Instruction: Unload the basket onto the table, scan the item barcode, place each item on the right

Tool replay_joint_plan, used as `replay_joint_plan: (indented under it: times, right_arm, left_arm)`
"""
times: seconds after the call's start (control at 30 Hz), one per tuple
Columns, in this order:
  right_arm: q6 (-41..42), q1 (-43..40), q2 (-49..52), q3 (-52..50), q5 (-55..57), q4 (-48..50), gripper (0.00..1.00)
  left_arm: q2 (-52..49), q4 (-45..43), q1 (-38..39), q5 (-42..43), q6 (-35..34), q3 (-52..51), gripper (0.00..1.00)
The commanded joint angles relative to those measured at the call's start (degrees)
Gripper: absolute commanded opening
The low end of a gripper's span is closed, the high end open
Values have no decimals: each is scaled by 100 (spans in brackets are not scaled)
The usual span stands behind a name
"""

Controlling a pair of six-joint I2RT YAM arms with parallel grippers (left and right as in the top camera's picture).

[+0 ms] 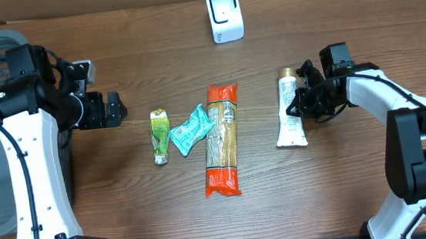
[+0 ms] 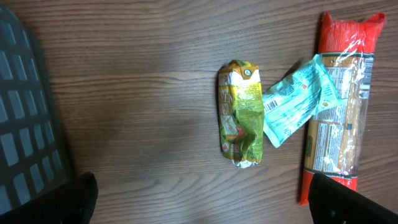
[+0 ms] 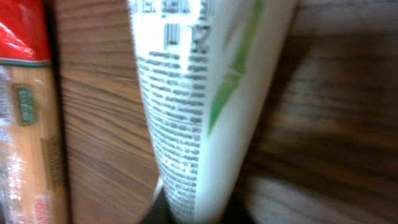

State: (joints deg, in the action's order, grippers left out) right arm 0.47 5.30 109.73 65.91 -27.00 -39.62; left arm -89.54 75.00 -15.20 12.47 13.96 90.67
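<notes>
Lying clamped in right hand (image 1: 299, 100): tube (image 1: 291, 128)

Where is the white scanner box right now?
In the overhead view, the small white box-shaped scanner stands at far centre, just beyond the far end of the long orange pasta packet.
</notes>
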Motion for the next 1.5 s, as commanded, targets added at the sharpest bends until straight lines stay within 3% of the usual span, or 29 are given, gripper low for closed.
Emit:
replay_joint_plan:
  times: [0.0,0.3,0.57,0.97,1.13,1.33,1.47]
  right_arm:
    - [297,59,393,-326,382,-2,4]
    - [-424,39,-461,461,-1622,-452,4]
    - [-1023,356,-1268,1471,-1703,-1530,4]
    - [-1139,804,-1565,1851,-1633,-1648,4]
    - [-575,826,-1565,2116,-767,-1600,3]
    - [-503,868,-1543,3458,568,-1943,3]
    - [-522,907,-1543,3821,1773,-1322,3]
  left_arm:
    - [39,-9,11,85,127,17,99]
    - [42,-9,13,85,127,17,100]
    - [42,-9,13,85,127,17,100]
    - [42,-9,13,87,127,17,100]
    - [42,-9,13,85,127,17,100]
    - [39,-9,13,85,127,17,100]
    - [39,-9,13,85,127,17,100]
